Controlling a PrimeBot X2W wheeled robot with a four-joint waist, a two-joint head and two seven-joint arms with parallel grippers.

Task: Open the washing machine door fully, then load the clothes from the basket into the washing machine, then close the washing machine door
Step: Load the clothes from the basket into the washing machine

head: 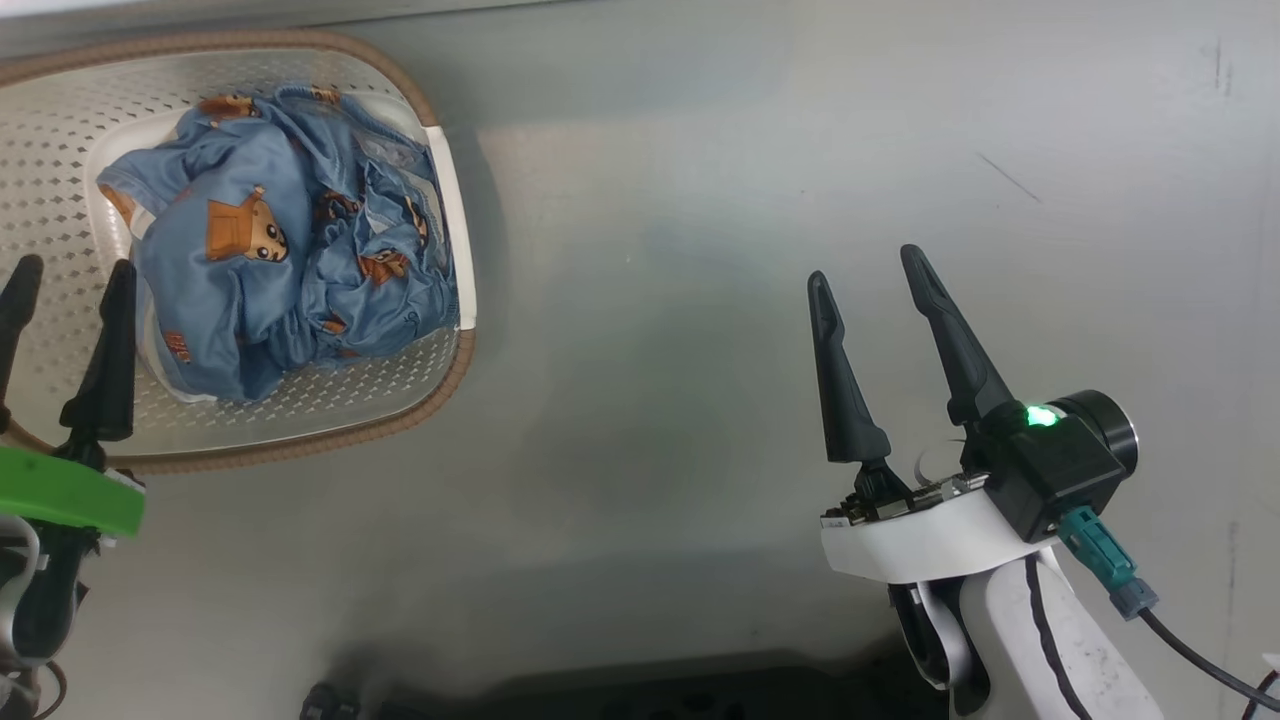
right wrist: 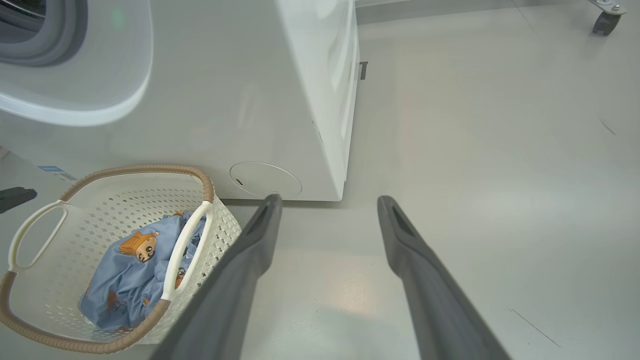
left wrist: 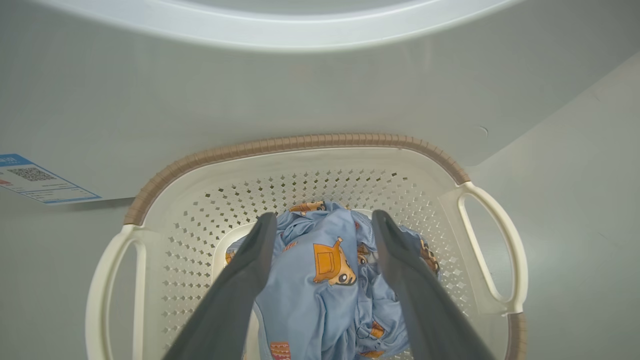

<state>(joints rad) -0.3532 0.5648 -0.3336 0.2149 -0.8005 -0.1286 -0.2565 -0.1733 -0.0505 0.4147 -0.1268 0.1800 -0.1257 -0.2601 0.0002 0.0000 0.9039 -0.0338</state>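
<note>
My left claw (left wrist: 324,217) is spread wide and holds nothing. Both dark fingers are apart, and the clothes (left wrist: 320,280) lie just ahead of the tips, framed between them. The tips do not touch the cloth yet. The heap is a crumpled bundle of light blue fabric with orange-brown figures, piled in the bottom of the basket (left wrist: 300,142) that lies below and ahead of my fingers.

I judge this load soft, limp and light. It will not hold a shape, so it will sag and trail from any pinch. The pieces look tangled, so one grip may drag several up together. The best hold seems to be a thick raised fold near the top of the heap, taken deep between the fingers. A thin edge could slip out. The basket looks light too, and a finger caught in its perforated wall could lift it or skid it across the floor (head: 700,300).

Beyond the basket's far rim stands the washing machine (right wrist: 225,100), its grey gasket uncovered, so I take the opening to be ready.

My right claw (head: 865,265) hangs well off to the side over bare floor, also spread and empty.
</note>
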